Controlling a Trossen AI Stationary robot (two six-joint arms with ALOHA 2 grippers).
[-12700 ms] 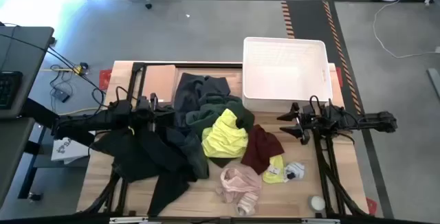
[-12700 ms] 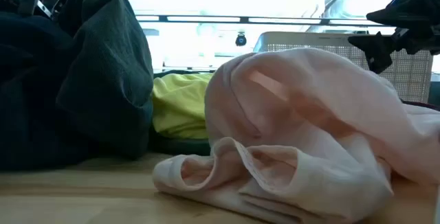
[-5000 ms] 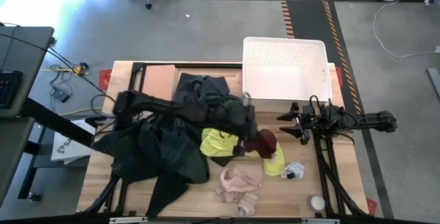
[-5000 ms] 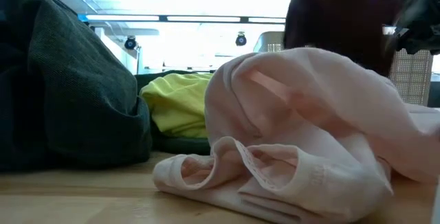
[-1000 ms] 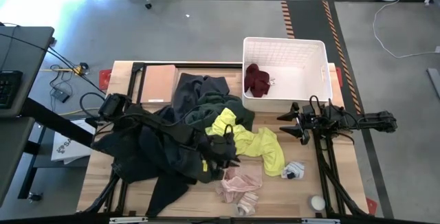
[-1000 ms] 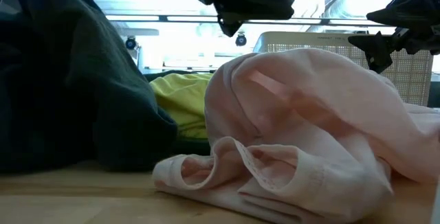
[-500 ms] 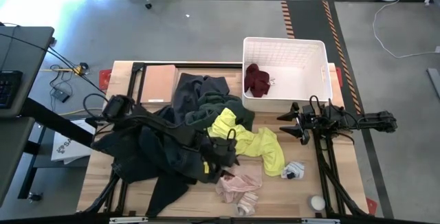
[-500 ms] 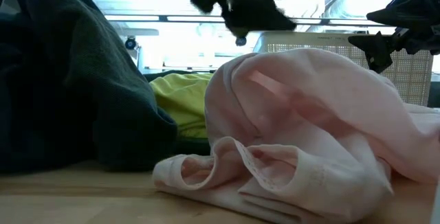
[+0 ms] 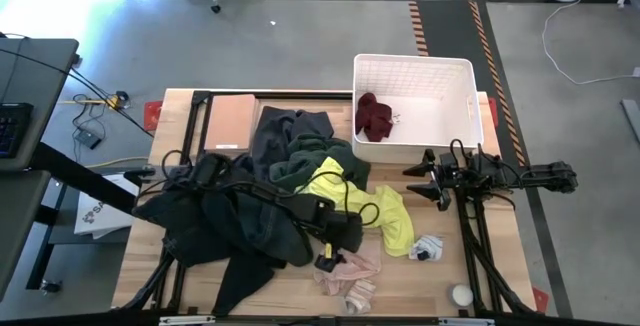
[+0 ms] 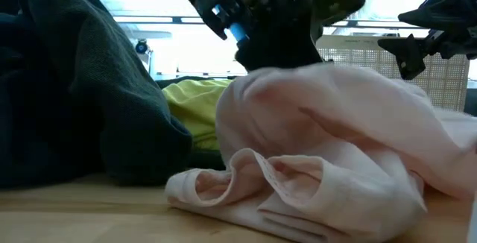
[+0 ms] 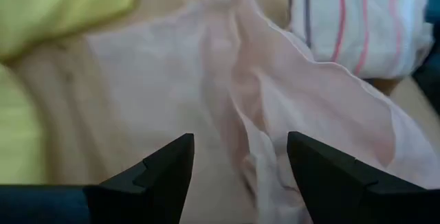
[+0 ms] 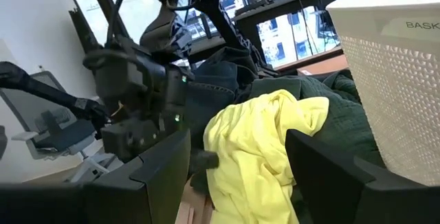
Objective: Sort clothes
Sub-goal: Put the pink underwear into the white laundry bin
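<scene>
Over the crumpled pale pink fabric garment [image 9: 348, 272], near the desk's [image 9: 420, 291] front edge, the left tool [image 11: 237, 157] points down with its fingers spread apart, gripping nothing; pink cloth lies between and under the fingertips. Just beside the pink garment on the side toward the desk's front edge: a small white sock with red stripes [image 11: 357, 21]. Neon yellow fabric garment [image 9: 375, 211] lies between the pink garment and the white plastic lattice basket [image 9: 415, 71]. Maroon garment [image 9: 375, 116] sits inside the basket, at its left wall. Dark grey and dark green clothes heap [image 9: 250, 201] spreads left of the yellow one. Right tool [image 9: 422, 179] hangs just in front of the basket, fingers apart, empty.
</scene>
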